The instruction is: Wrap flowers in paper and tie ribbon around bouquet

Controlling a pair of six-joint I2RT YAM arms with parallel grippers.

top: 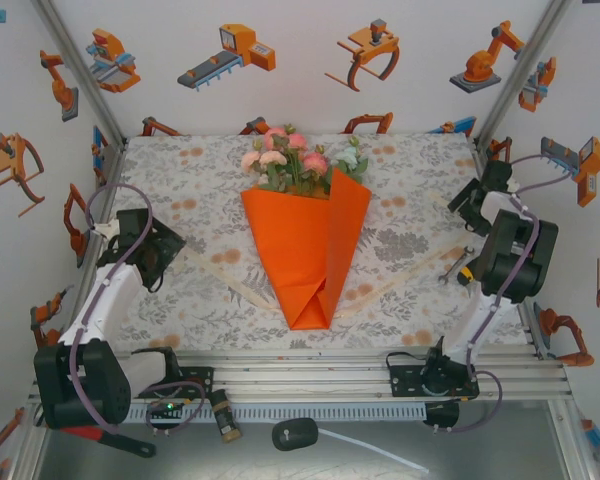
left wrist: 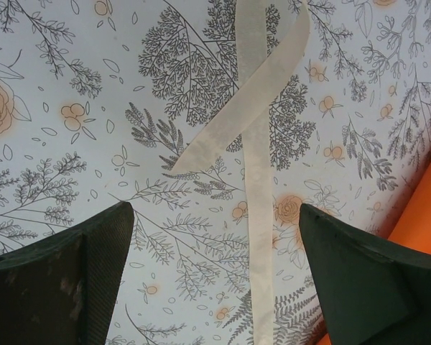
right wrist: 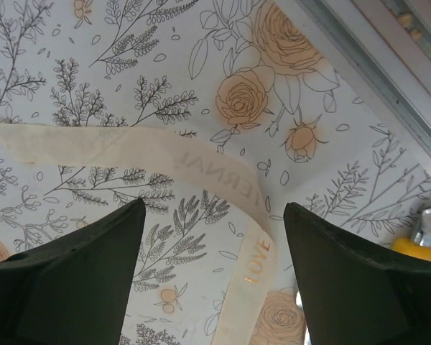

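Hovering open-jawed and empty over the loose ends of the ribbon (left wrist: 257, 215), left gripper (left wrist: 215, 212) and right gripper (right wrist: 215, 207) look ready to tie, since it seemingly runs under the bouquet (top: 305, 240) lying mid-way across the table (top: 180, 175), blooms toward the far edge.

Top camera looks down; close wrist cameras apparently share the ribbon (left wrist: 257, 215).

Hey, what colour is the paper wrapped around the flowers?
The paper is plain bright orange, with no print; it shows best in the top external view.
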